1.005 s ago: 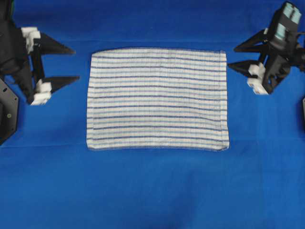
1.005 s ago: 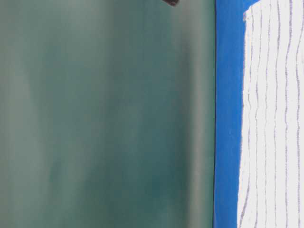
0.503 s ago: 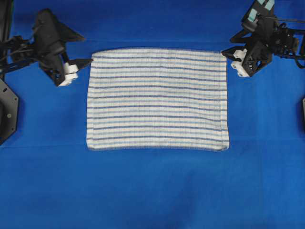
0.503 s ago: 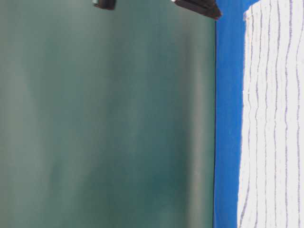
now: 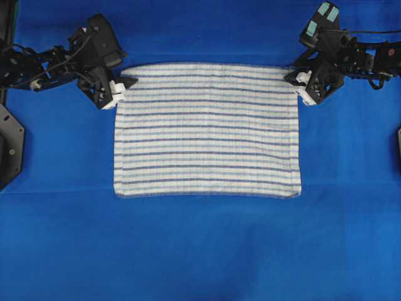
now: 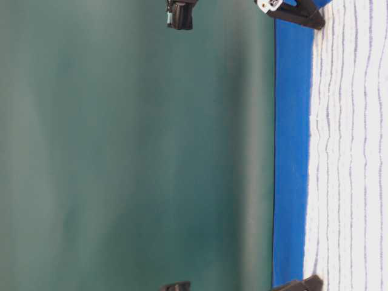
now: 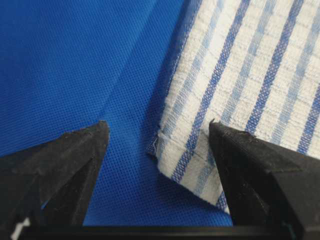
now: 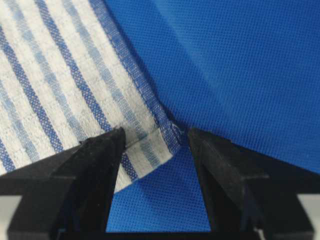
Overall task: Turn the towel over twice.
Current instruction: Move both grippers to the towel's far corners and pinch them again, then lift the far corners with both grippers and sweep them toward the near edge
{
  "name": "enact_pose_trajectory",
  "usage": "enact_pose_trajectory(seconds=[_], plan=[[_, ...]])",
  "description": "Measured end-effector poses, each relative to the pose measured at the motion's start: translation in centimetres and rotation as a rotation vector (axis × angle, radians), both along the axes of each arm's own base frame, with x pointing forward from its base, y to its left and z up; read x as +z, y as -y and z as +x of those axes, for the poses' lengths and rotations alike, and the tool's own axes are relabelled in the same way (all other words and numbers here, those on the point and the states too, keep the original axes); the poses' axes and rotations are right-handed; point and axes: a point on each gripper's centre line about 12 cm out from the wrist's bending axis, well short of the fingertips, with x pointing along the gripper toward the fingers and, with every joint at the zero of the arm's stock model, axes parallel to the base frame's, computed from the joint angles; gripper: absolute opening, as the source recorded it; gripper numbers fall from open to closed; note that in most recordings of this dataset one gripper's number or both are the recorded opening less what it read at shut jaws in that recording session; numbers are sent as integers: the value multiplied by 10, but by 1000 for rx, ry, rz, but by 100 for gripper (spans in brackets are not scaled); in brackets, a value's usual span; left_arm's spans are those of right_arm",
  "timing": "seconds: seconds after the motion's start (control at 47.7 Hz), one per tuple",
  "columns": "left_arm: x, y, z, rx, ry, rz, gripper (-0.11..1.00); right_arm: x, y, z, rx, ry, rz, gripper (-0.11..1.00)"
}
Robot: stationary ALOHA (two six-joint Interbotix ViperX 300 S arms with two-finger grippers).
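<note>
2 arms angled inward | left end effector (image 5: 120, 89) released, right end effector (image 5: 299, 84) released | each straddling a far towel (image 5: 207, 130) corner

No legible text, label, brand, number or sign on anything in view.

A bright blue cloth (image 5: 200, 251) with a fine woven mesh texture covers the whole table top, with faint creases running across it. Behind the table's far edge stands a plain, dull green wall (image 6: 133, 151), evenly and softly lit.
</note>
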Motion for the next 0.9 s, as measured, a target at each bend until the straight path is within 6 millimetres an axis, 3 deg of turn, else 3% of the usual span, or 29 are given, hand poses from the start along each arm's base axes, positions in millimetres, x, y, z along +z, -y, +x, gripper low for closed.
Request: enact_pose_trajectory(seconds=[0.168,0.335,0.44,0.733,0.901], plan=[[-3,-5,2,15,-2,-8,58,0,1,0,3,-2,-4,51],[-5,-7,1,22,-8,-11,20,0,1,-1,22,-12,-19,10],[-6,-6,0,22,-18,-17,3,0,1,-1,22,-12,-19,8],[-7,-6,-2,23,-34,-24,3,1,2,1,22,-7,-22,8],[7,-16,-2,46,3,5,3,9,12,3,1,14,-41,8]])
